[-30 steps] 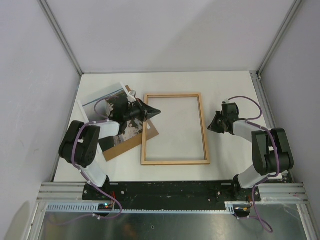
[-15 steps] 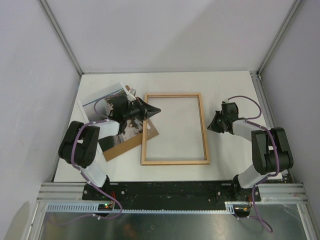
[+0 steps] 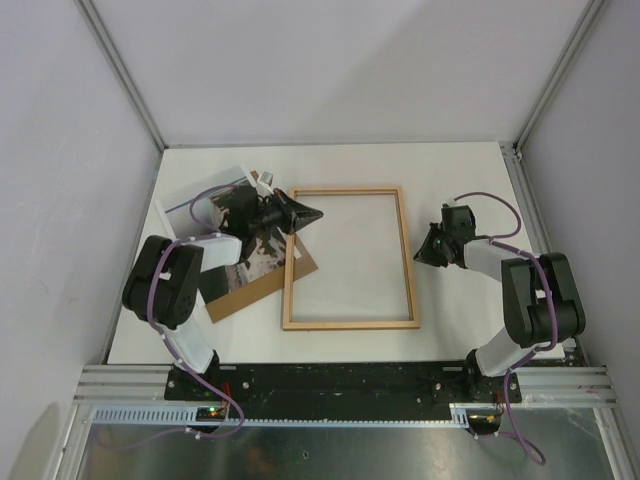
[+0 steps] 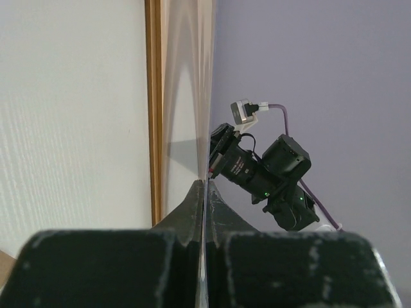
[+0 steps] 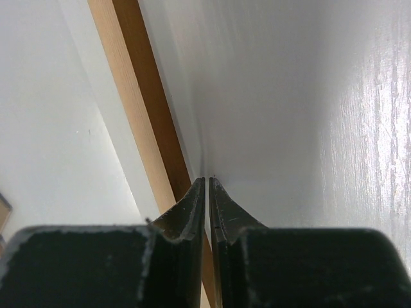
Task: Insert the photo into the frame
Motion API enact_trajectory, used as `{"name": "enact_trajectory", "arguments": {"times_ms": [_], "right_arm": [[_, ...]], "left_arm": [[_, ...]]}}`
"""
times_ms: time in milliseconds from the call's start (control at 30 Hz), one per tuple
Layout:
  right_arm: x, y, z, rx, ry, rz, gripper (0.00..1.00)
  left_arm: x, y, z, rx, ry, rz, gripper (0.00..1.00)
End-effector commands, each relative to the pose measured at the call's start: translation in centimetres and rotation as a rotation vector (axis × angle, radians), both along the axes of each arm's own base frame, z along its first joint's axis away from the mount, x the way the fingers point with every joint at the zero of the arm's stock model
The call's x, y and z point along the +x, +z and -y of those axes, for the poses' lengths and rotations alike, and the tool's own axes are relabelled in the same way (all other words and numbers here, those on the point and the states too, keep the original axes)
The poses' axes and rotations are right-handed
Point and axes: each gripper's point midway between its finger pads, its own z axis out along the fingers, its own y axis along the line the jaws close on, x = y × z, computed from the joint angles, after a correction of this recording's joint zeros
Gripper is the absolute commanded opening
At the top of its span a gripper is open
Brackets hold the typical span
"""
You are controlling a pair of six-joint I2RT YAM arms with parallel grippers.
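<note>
left fingers (image 3: 317, 212) nearer frame (image 3: 350, 324) corner

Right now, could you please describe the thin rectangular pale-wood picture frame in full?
The thin-railed pale wooden frame lies flat mid-table, empty, white table showing through. Its left rail crosses the corner of a brown board. The shut left gripper points over its far-left corner; the shut right gripper sits beside its right rail; contact unclear.

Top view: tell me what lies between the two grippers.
Bare table inside the frame, then its right rail, seen in the top view. The left gripper is over the opening, the right gripper by that rail.
</note>
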Motion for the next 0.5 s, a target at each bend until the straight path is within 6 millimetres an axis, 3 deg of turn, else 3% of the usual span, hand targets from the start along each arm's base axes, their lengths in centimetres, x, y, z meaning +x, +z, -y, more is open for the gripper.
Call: {"name": "enact_trajectory", "arguments": {"times_ms": [0, 467], "right_arm": [[1.37, 1.04, -0.11, -0.018, 0.008, 0.044, 0.1], [1.42, 0.89, -0.32, -0.021, 0.017, 0.039, 0.1]], "left_arm": [[1.35, 2.31, 0.03, -0.037, 0.015, 0.067, 0.0], [1.93, 1.46, 0.06, -0.036, 0.023, 0.065, 0.0]]}}
